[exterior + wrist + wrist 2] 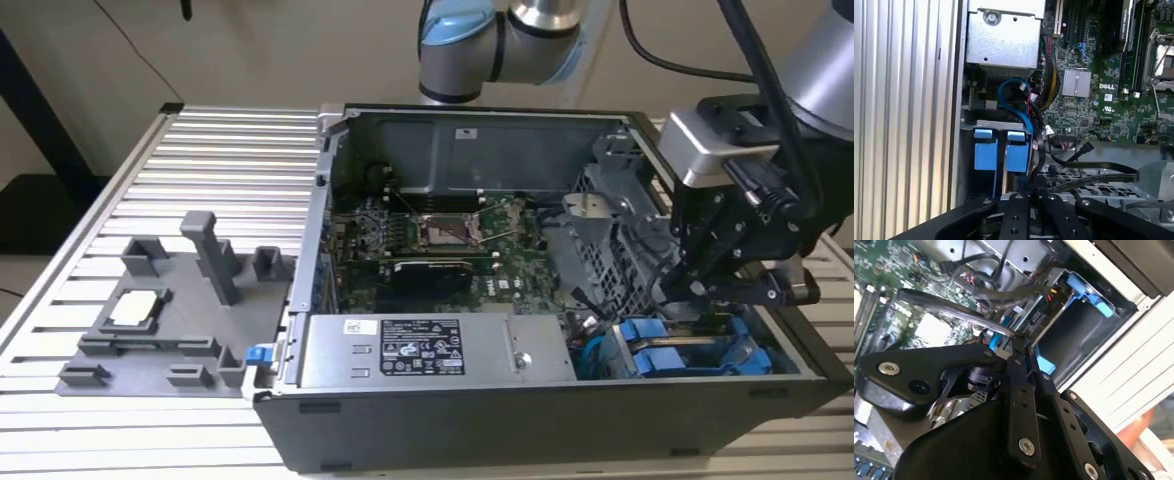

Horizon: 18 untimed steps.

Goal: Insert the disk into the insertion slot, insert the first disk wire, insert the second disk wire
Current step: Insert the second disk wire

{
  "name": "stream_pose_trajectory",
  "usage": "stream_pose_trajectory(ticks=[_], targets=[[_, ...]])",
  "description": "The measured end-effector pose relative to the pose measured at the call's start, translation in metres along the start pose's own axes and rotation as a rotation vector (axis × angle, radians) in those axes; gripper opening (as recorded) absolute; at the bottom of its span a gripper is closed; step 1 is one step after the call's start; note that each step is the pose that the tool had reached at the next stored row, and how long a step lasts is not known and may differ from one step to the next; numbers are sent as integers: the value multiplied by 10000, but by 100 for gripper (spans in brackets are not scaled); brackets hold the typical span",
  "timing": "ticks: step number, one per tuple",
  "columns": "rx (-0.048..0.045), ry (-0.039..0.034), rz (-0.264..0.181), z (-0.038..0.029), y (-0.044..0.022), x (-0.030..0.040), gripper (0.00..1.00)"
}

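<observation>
The open computer case (534, 300) lies on its side on the ribbed metal table (200, 180), and everything else is placed from it. At the case's corner nearest the exterior view's right, the disk (681, 350) sits down inside the insertion slot (594, 345); only the blue carrier handles show above the metal, and the drive body with its label is hidden below them. In the first wrist view the two blue handles (999, 150) stand side by side within the grey sheet-metal frame (1004, 125), next to the case's outer wall, with a blue cable (1016, 97) looping over them from the silver power supply (1004, 37).

The claw (701, 290) hangs over that same corner of the case, just above the perforated grey cage (601, 240) and beside the disk. Its black links are drawn together to a narrow point in both wrist views (1016, 347) (1026, 192), so the fingers look closed or nearly so; a flat dark cable (954, 310) runs right at the tips, but whether they pinch it or merely sit against it cannot be made out, as the fingertips are cut off by the linkage. In the first wrist view the same flat cable (1099, 172) lies across the cage top.

Outside the case, toward the exterior view's left, a grey fixture (167, 320) rests on the table.
</observation>
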<state>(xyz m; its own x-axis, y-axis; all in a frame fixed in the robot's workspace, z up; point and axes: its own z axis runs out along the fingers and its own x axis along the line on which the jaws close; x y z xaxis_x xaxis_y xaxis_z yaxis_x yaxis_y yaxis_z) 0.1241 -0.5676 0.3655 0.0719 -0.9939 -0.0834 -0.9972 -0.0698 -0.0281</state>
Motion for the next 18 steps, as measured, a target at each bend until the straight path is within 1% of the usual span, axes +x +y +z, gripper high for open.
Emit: stream_pose_trajectory(ticks=[1,2,6,7,8,9,14,15,16,18], targets=[[-14,-37,10,0,-8,4,16],[-150,-45,22,0,-29,8,16],[-873,-97,88,2,-121,16,16],[-988,-104,97,3,-148,19,16],[-997,-116,101,4,-158,26,16],[-994,-165,114,9,-159,33,16],[-968,-455,172,33,-176,73,16],[-965,-499,180,37,-179,84,16],[-962,-530,185,39,-184,97,16],[-960,-553,193,39,-194,132,16]])
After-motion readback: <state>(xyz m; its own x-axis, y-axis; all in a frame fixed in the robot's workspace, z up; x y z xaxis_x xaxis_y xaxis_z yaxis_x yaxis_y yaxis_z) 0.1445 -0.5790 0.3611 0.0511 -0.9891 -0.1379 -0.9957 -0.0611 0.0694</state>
